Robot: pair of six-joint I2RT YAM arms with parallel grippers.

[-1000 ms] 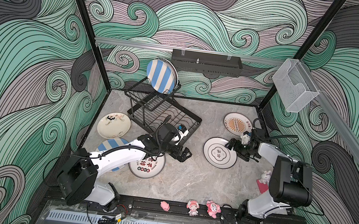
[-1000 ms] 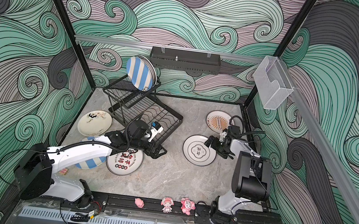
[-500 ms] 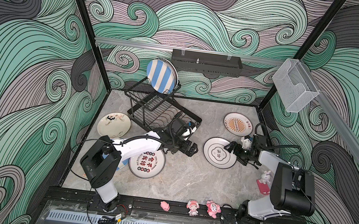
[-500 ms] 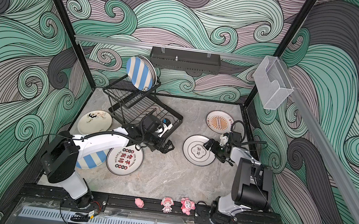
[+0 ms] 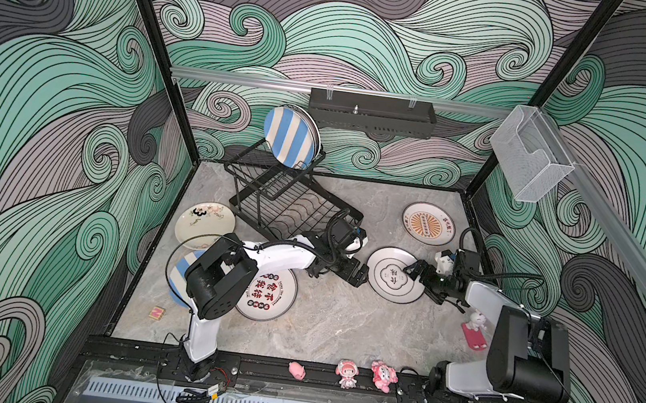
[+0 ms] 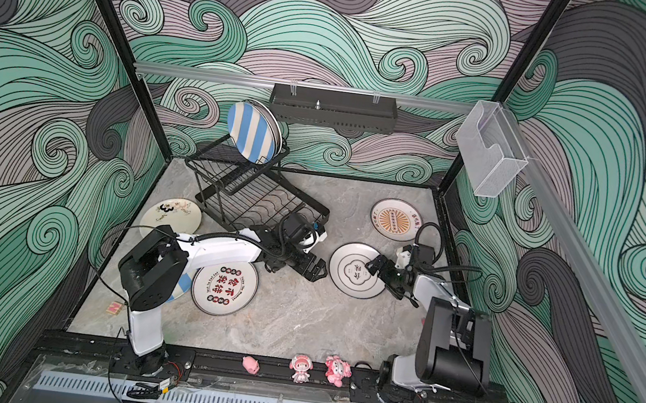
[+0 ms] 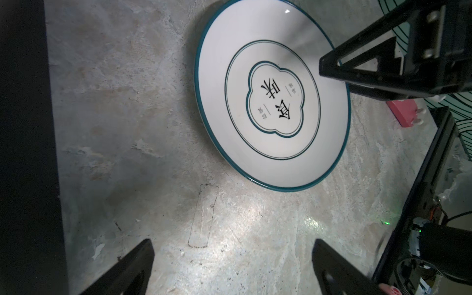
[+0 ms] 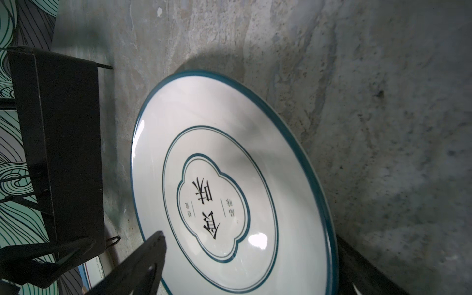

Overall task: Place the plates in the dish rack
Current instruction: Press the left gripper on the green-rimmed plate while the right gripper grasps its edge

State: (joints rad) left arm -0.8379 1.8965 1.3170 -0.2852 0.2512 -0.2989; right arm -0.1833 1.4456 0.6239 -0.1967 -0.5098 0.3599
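The right fingers (image 8: 145, 252) stand wide apart and straddle the near edge of the teal-rimmed plate (image 8: 229, 178). One finger reaches over the white face and the other sits outside the rim, low by the counter (image 8: 383, 127); whether either one touches the plate I cannot tell. The left fingers (image 7: 138, 258) are spread wide too, with only bare counter between them. They point at the opposite side of that plate, near its rim but apart from it.

In both top views the plate lies flat on the counter between the two sets of fingers, to the right of the dish rack (image 5: 283, 206) and apart from it. The rack sits at the back left of the counter. A blue-and-cream striped plate (image 5: 290, 136) stands on edge at the far end of its upper tier.

The other plates lie flat on the counter:
- an orange-sunburst plate (image 5: 428, 224) at the back right
- a floral plate (image 5: 205, 225) left of the rack
- a red-and-black character plate (image 5: 266, 294) partly under the left arm (image 5: 285, 254)
- a second striped plate (image 5: 177, 276) mostly hidden by that arm
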